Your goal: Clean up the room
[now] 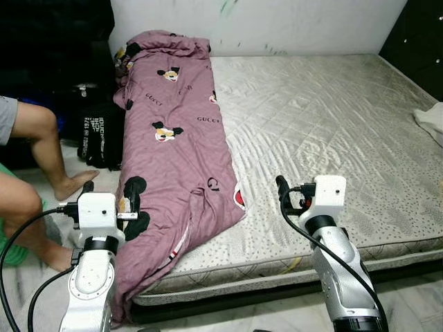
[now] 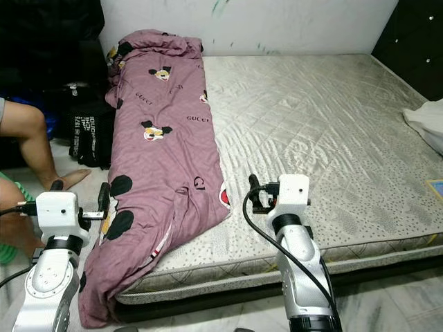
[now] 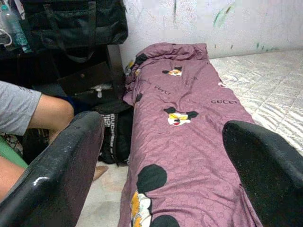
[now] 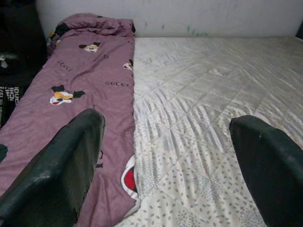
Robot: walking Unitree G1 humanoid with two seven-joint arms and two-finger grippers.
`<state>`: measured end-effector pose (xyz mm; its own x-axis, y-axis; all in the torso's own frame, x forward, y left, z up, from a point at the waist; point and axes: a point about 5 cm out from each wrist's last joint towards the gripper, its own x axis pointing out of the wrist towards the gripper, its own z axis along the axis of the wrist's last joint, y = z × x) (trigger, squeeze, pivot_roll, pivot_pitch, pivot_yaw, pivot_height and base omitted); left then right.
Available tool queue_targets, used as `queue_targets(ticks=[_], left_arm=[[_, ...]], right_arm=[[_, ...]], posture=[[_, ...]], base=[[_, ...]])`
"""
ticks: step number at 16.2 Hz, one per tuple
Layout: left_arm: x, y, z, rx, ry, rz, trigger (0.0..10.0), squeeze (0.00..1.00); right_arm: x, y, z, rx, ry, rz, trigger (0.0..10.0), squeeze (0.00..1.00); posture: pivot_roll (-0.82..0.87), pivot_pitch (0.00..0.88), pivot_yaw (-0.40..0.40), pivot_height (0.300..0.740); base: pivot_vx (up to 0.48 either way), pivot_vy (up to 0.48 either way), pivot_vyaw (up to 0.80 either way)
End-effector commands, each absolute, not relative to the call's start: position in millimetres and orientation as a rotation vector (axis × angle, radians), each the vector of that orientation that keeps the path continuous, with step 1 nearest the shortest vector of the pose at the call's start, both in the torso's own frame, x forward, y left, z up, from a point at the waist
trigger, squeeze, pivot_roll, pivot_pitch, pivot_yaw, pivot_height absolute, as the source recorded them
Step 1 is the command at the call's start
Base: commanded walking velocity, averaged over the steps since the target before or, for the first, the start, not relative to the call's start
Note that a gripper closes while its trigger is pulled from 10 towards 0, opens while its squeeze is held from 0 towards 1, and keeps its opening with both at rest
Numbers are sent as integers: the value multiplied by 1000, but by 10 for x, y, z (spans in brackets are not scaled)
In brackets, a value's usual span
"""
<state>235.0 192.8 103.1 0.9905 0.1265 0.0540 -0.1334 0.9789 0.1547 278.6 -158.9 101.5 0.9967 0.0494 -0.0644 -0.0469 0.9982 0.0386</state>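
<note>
A mauve cartoon-print blanket [image 1: 173,145] lies in a long folded strip along the left side of the bare mattress [image 1: 325,124], its near end drooping over the front corner toward the floor. My left gripper [image 3: 165,156] stands open above the blanket's near end, with nothing between its fingers [image 3: 61,170]. My right gripper [image 4: 165,156] hovers open over the mattress near the front edge, just right of the blanket's edge. In the eye views the left wrist [image 1: 97,211] and the right wrist [image 1: 325,194] are raised in front of the bed.
A person sits at the left, one bare leg [image 1: 48,152] bent beside the bed. A black bag [image 1: 100,135] stands against the bed's left side. White cloth [image 1: 432,121] lies at the mattress's right edge. A dark headboard panel [image 1: 415,34] stands at the right.
</note>
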Motion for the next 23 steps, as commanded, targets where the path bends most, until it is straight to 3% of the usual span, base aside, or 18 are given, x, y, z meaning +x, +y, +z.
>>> queue_targets(ticks=[1,7,16,23], left_arm=[[2350,1935,1038,158,-39,141,10000,0],[2372,1927,1038,152,-34,145,10000,0],[2417,1970,1070,150,-43,182,10000,0],[2446,1967,1075,140,-40,190,10000,0]], right_arm=[[2799,-1593,1044,36,60,50,10000,0],[2829,-1581,1043,34,57,61,10000,0],[2861,-1530,1022,31,63,90,10000,0],[2901,-1495,1024,30,62,106,10000,0]], posture=[[58,63,-52,677],[58,52,-50,614],[62,54,-54,614],[57,64,-57,540]], base=[[0,0,0],[0,0,0],[0,0,0],[0,0,0]])
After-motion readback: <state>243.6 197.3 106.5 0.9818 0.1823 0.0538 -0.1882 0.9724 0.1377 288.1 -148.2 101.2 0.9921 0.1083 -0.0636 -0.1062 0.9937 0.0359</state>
